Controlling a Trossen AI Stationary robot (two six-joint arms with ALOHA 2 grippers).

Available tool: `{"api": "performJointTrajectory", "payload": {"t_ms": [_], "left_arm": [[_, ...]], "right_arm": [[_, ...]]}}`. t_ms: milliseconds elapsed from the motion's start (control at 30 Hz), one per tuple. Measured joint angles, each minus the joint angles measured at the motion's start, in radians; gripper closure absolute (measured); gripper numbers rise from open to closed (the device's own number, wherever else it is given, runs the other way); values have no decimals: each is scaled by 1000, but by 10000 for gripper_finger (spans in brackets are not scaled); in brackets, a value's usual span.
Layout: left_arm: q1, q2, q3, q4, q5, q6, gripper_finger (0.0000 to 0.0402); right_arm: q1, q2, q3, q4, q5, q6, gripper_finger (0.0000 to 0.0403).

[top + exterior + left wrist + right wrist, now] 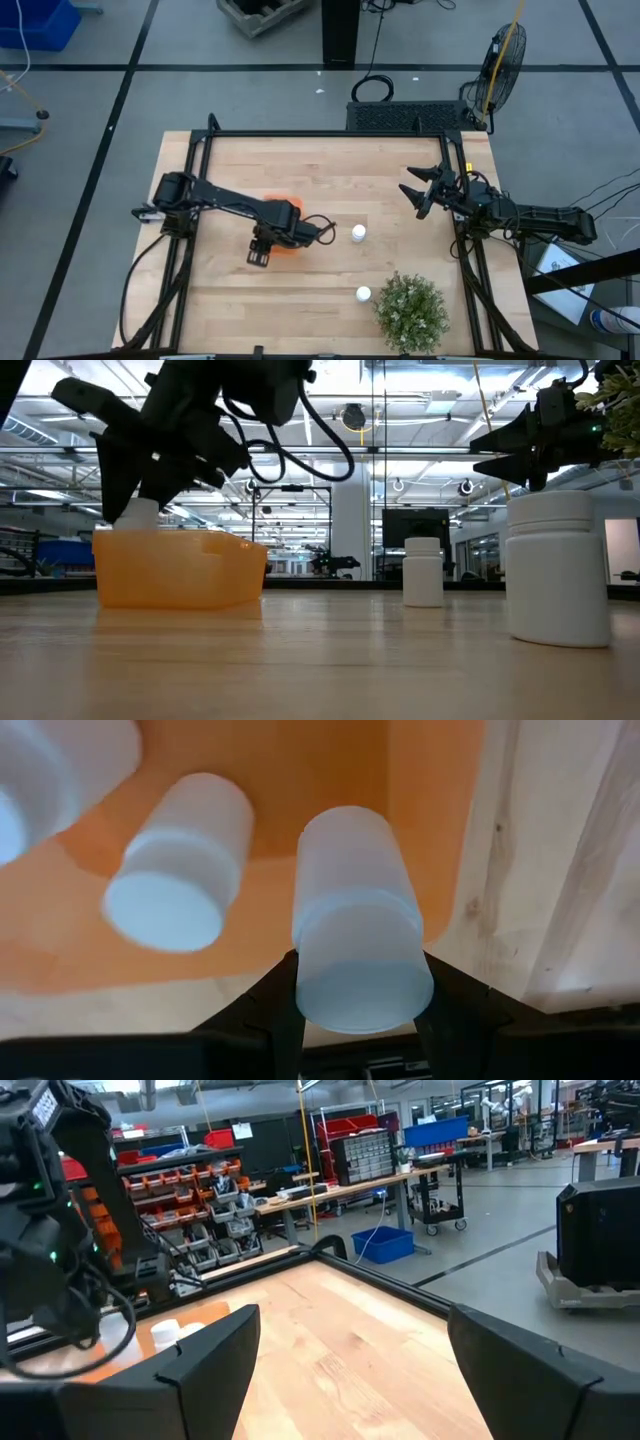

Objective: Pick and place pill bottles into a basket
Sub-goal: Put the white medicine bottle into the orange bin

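Left wrist view: a pill bottle (pixel 357 920) is clamped between the left claw (pixel 357 1005) fingers, held over the orange basket (pixel 300 780) for release — two bottles already lie inside, two stand on the table (pixel 300 300) — while the right claw (pixel 425 190) is parked open, well apart.

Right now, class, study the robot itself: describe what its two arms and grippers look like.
Both arms are dark, jointed and slender, with black cables looping beside them. The left gripper has two black, wedge-shaped fingers; the right gripper has matching dark angular fingers. No markings are legible.
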Motion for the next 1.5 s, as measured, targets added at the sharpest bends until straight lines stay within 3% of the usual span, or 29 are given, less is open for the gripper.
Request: {"api": "performJointTrajectory", "payload": {"t_ms": [300, 1500], "left_arm": [[-17, 63, 0, 45, 20, 28, 246], [-19, 59, -45, 139, 23, 21, 246]], "right_arm": [[0, 0, 0, 0, 0, 0, 90], [0, 0, 0, 0, 0, 0, 90]]}}
